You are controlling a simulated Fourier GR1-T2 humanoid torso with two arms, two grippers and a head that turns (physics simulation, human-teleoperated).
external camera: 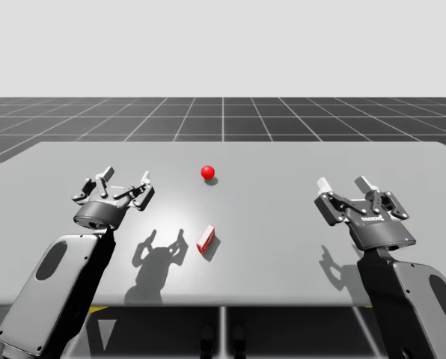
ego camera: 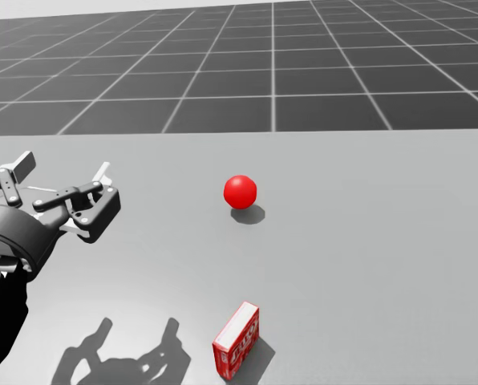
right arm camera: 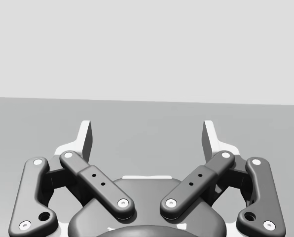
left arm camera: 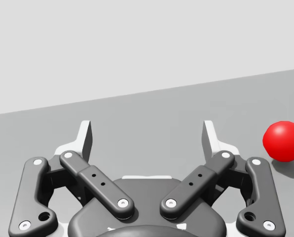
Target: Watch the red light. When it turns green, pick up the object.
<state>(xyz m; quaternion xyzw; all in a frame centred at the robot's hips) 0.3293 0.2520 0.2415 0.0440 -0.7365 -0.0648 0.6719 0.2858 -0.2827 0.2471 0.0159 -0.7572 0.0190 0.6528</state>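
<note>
Both sets idle: left fingers (left arm camera: 86, 140) and right fingers (right arm camera: 86, 140) hang spread, empty, above the table (external camera: 283, 262), since the light (external camera: 207, 172) reads red. Box (external camera: 206, 239) sits mid-table, my side of the light, nearer my left; likely its pick.

- red box (external camera: 206, 239) mid-table, bare table (external camera: 298, 224) on its left, right and near sides
- red ball (external camera: 207, 172) far of box, well apart
- left gripper (external camera: 126, 178) and right gripper (external camera: 343, 182) flank box, fingers spread
</note>
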